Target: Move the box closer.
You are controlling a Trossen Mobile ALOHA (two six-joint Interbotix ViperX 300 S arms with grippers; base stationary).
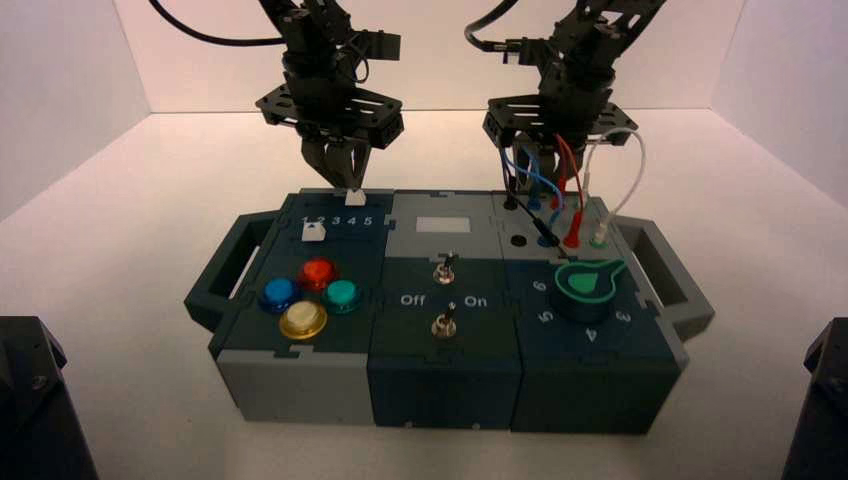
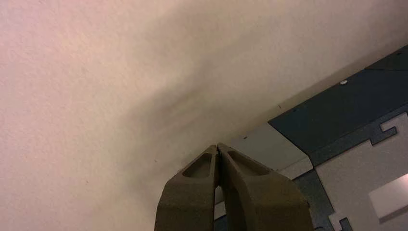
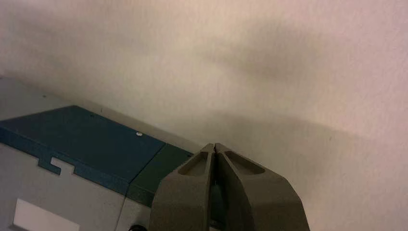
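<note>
The box (image 1: pixel 440 372) stands in the middle of the white table, with a handle on each side (image 1: pixel 222 268) (image 1: pixel 672 268). It bears four coloured buttons (image 1: pixel 302 320), two toggle switches (image 1: pixel 444 322), a green dial (image 1: pixel 585 283) and coloured wires (image 1: pixel 560 175). My left gripper (image 1: pixel 344 182) is shut and empty, its tips down behind the box's far edge, behind the left section; in the left wrist view (image 2: pixel 217 146) they meet behind the box's back edge (image 2: pixel 346 106). My right gripper (image 1: pixel 535 165) is shut and empty at the far edge behind the wires; it also shows in the right wrist view (image 3: pixel 213 144) beside the box (image 3: pixel 82 139).
White walls close in the table at the back and both sides. Dark arm bases stand at the near left (image 1: pixel 30 400) and near right (image 1: pixel 825 400) corners. Bare table lies between the box's front and the near edge.
</note>
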